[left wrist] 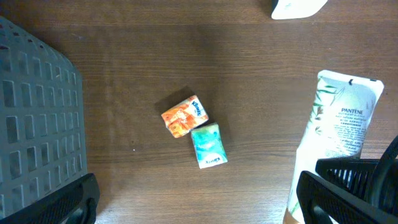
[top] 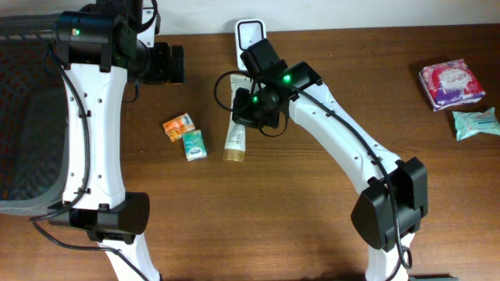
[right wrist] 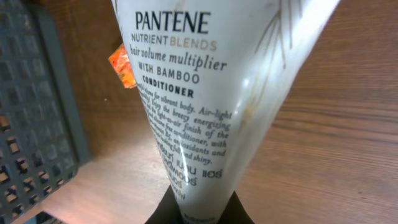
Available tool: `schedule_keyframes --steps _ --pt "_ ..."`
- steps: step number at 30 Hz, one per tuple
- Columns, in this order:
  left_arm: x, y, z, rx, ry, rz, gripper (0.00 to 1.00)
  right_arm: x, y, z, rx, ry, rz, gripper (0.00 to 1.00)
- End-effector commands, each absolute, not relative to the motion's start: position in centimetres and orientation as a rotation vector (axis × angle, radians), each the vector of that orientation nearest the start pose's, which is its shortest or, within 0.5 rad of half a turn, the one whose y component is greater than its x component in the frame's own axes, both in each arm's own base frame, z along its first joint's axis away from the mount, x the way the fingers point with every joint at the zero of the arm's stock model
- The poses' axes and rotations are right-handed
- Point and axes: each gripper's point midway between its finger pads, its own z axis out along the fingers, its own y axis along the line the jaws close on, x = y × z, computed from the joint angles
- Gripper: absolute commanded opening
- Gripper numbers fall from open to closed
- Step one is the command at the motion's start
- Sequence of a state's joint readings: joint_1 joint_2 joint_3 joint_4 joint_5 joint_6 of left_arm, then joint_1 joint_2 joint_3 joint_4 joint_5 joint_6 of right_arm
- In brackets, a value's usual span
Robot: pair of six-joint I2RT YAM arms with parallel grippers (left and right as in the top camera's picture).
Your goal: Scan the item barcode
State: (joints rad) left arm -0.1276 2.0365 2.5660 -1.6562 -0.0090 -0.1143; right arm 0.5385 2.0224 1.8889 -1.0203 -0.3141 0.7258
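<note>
Pantene conditioner tube (top: 234,137) at mid-counter (top: 312,226), its middle pinched by the right gripper (top: 240,110), white scanner (top: 248,34) just beyond, orange Kleenex pack (top: 178,126) touching teal tissue pack (top: 194,145) left of the tube, grey mesh basket (top: 23,117) at left edge, left gripper (top: 167,64) spread wide, two soft packs (top: 451,83) far right.

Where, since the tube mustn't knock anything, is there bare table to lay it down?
Widest bare patch: the wood between the right arm and the pink pack and wipes pack at the far right. Also free: the front strip between the left arm and right arm. Crowded: around the orange pack, teal pack and conditioner tube, with the scanner behind.
</note>
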Motion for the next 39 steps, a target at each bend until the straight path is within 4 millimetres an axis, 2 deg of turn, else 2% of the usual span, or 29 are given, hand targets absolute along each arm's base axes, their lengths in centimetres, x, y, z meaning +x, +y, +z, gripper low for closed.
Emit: schedule_keyframes --steps 1,14,39 --pt "42.25 -5.01 30.32 0.002 2.697 -0.053 0.99 39.36 28.90 18.11 0.114 2.824 0.711 0.04" --pt "42.25 -5.01 30.32 0.002 2.697 -0.053 0.99 39.54 28.22 17.82 0.093 2.821 0.650 0.04" --pt "42.25 -5.01 30.32 0.002 2.697 -0.053 0.99 39.54 28.10 17.76 0.096 2.822 0.640 0.04"
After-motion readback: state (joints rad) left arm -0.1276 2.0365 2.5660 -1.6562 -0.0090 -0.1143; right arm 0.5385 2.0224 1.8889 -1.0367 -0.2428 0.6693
